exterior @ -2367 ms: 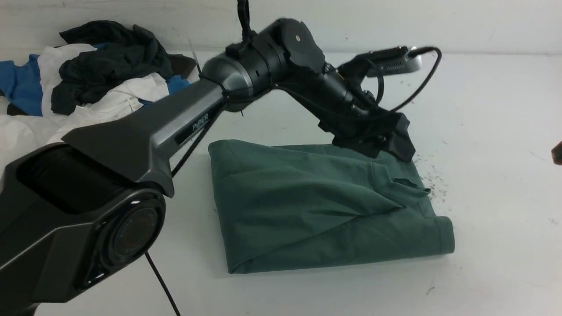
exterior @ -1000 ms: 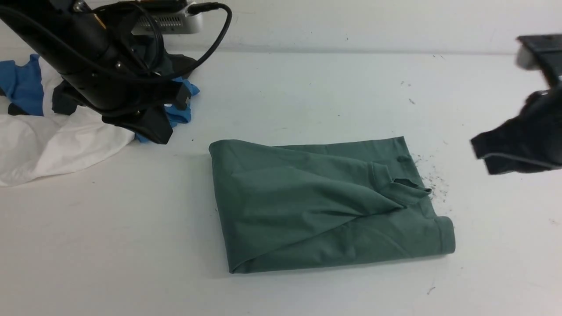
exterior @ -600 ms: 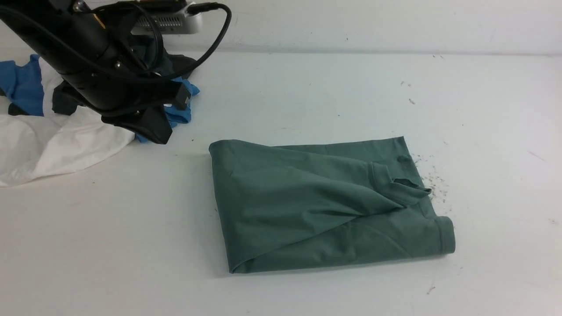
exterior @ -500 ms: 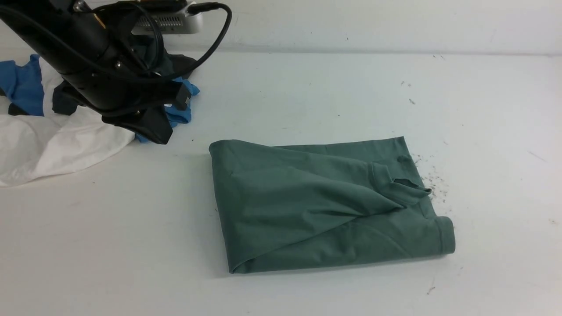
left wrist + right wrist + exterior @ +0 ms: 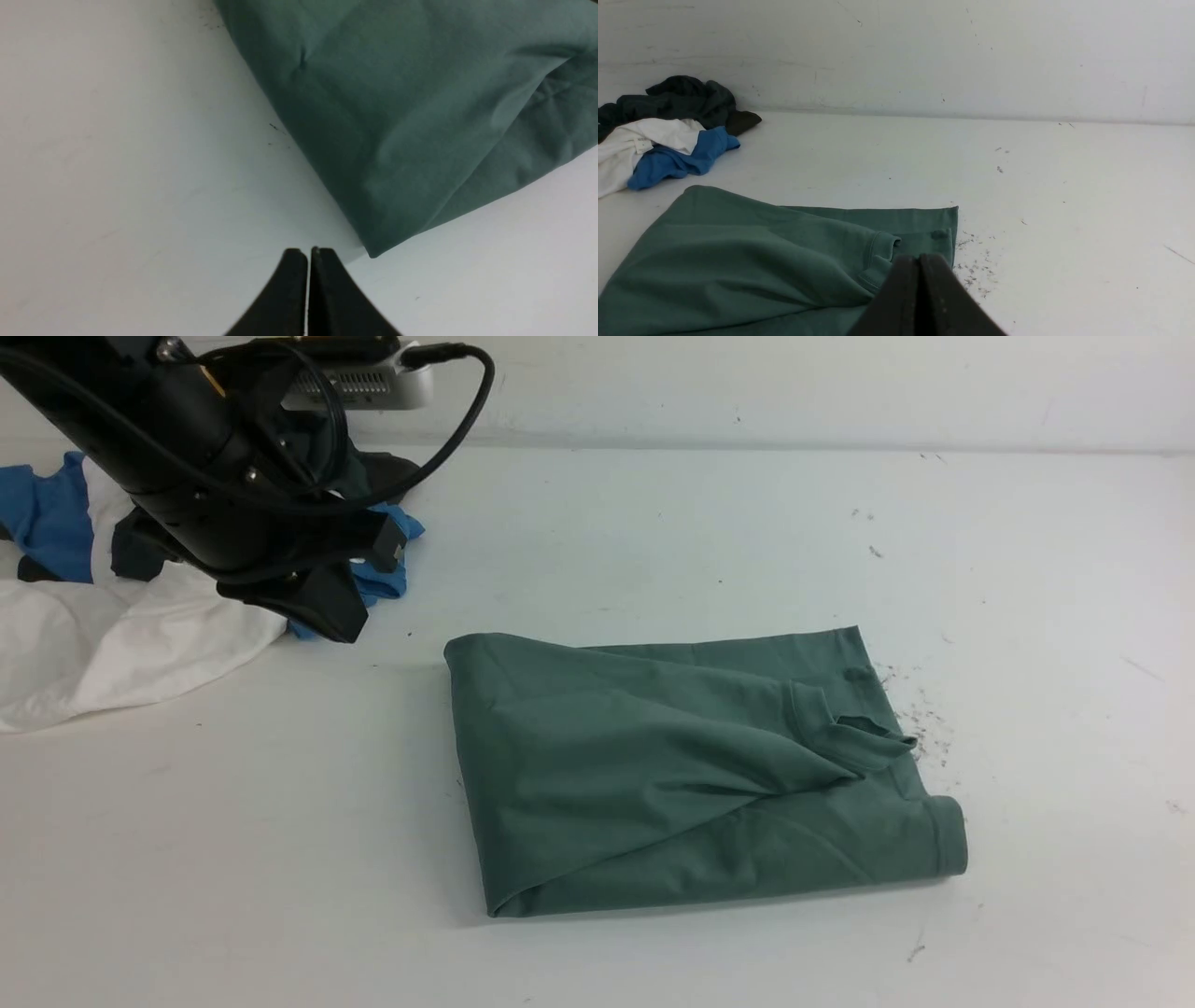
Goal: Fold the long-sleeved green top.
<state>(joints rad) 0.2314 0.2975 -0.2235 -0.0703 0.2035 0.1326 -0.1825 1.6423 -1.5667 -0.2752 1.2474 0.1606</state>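
Note:
The green long-sleeved top (image 5: pixel 691 765) lies folded into a flat rectangle in the middle of the white table (image 5: pixel 653 523), a ribbed cuff (image 5: pixel 854 733) resting on its right part. My left gripper (image 5: pixel 338 627) hangs at the back left over the edge of the clothes pile, well apart from the top. In the left wrist view it (image 5: pixel 308 254) is shut and empty, with a corner of the top (image 5: pixel 397 116) just beyond the tips. My right gripper (image 5: pixel 920 259) is out of the front view. Its wrist view shows it shut and empty, in front of the top (image 5: pixel 761 261), pointing level across it.
A heap of white, blue and dark grey garments (image 5: pixel 103 616) lies at the back left, partly behind my left arm, and shows too in the right wrist view as a heap (image 5: pixel 668 130). Dark lint specks (image 5: pixel 920 719) dot the table by the top's right edge. A wall (image 5: pixel 794 383) closes the back.
My left arm has swung from the top's far right corner back to the far left. The right gripper has left the front view's right edge. Nothing moves in the last half second.

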